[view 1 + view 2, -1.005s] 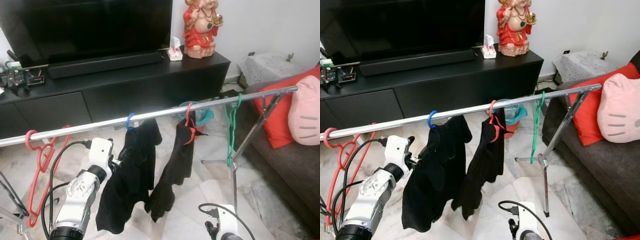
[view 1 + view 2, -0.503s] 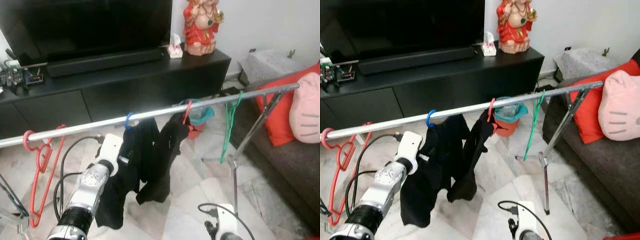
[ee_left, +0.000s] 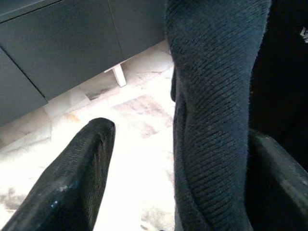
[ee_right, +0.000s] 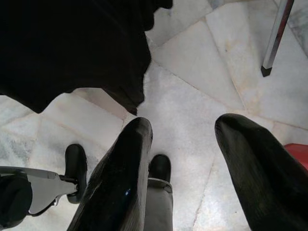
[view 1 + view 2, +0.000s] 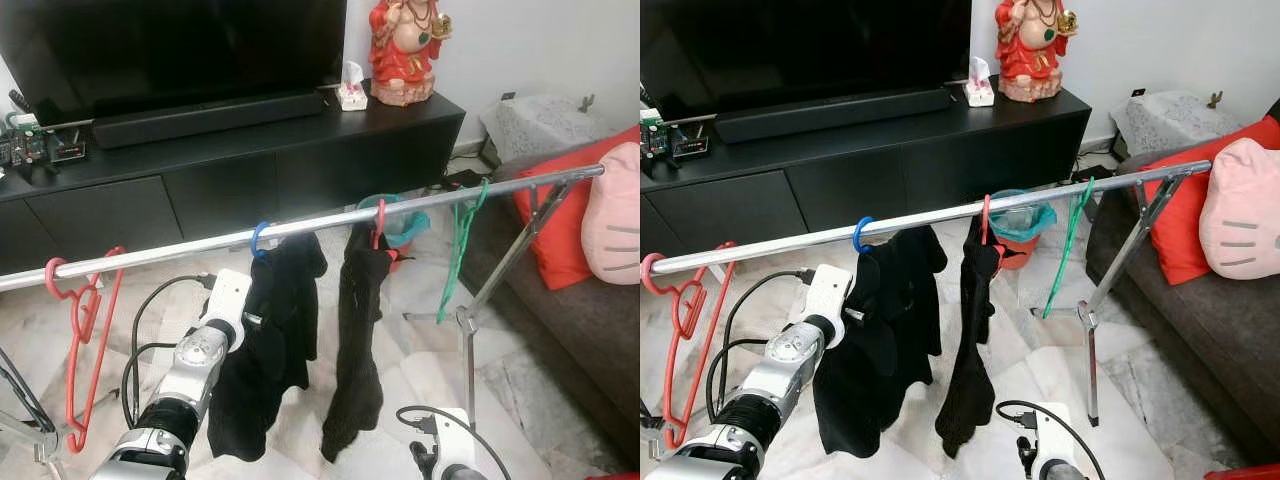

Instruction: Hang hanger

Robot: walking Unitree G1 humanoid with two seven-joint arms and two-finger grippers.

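A silver rail (image 5: 310,225) crosses in front of me. It carries an empty red hanger (image 5: 85,330), a blue hanger (image 5: 260,240) with a black garment (image 5: 275,350), a second red hanger (image 5: 378,218) with a long black garment (image 5: 358,350), and an empty green hanger (image 5: 458,250). My left arm (image 5: 205,345) reaches up to the garment on the blue hanger. In the left wrist view my left gripper (image 3: 178,132) stands open with a fold of black cloth (image 3: 211,96) between its fingers. My right gripper (image 4: 183,144) hangs low and open over the marble floor.
Behind the rail is a black TV cabinet (image 5: 250,160) with a red statue (image 5: 405,50). A grey sofa with a red cushion (image 5: 560,230) and a pink one (image 5: 615,215) lies to the right. The rack's leg (image 5: 470,340) and a teal bin (image 5: 405,230) stand nearby.
The black garment on the second red hanger, drawn up toward my left arm half a second ago, now hangs straight down. My left arm has dropped slightly. The camera has shifted a little.
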